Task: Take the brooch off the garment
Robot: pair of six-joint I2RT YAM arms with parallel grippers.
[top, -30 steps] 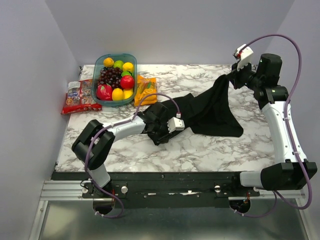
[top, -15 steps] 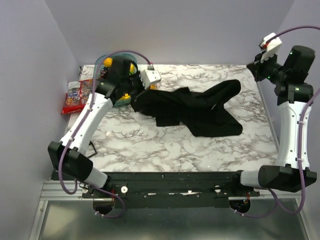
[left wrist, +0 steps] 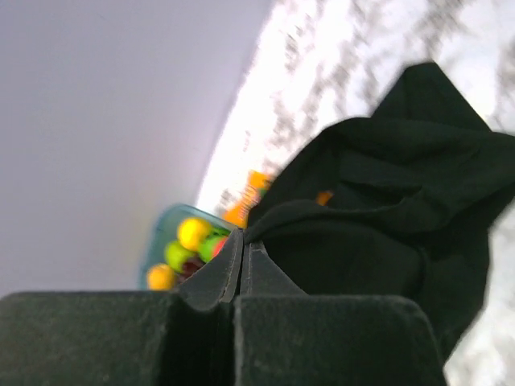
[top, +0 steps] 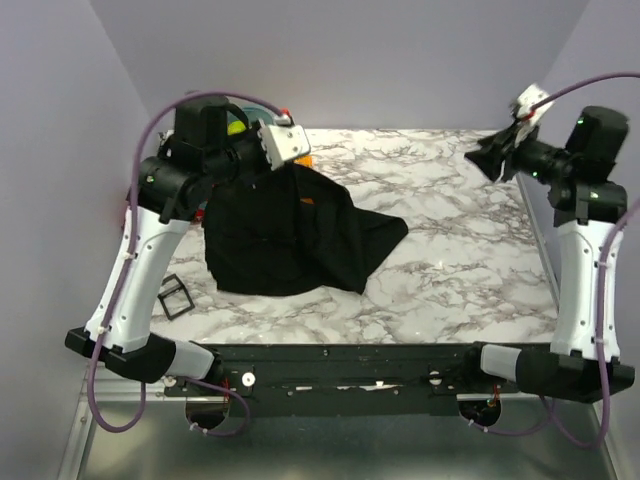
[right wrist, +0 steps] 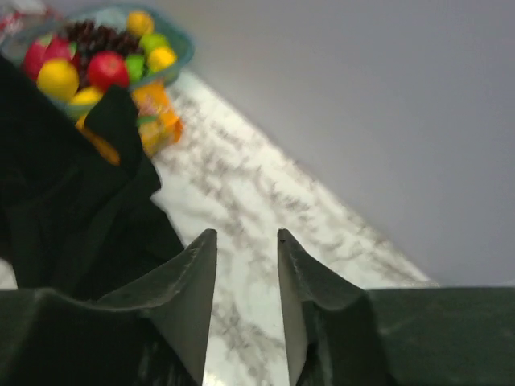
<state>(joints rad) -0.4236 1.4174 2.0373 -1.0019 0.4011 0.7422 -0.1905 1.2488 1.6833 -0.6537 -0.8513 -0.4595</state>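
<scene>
The garment [top: 285, 240] is black cloth hanging from my left gripper [top: 270, 165], which is raised at the back left and shut on its top edge. The lower part lies bunched on the marble table [top: 450, 280]. In the left wrist view the fingertips [left wrist: 244, 235] pinch a fold of the garment [left wrist: 386, 209]. My right gripper [top: 480, 160] hovers at the back right, open and empty, well away from the cloth; the right wrist view shows its jaws [right wrist: 245, 233] apart over bare marble. I cannot make out the brooch; a small orange speck [top: 307, 203] shows on the cloth.
A teal fruit bowl [right wrist: 105, 56] stands at the back left, mostly hidden behind my left arm from above, with an orange snack packet [right wrist: 157, 121] beside it. A small black square frame [top: 173, 296] lies near the table's left edge.
The right gripper has let go of the garment and opened. The left gripper has carried the cloth from mid-table to the back left and lifted it, so it now hangs bunched on the left.
</scene>
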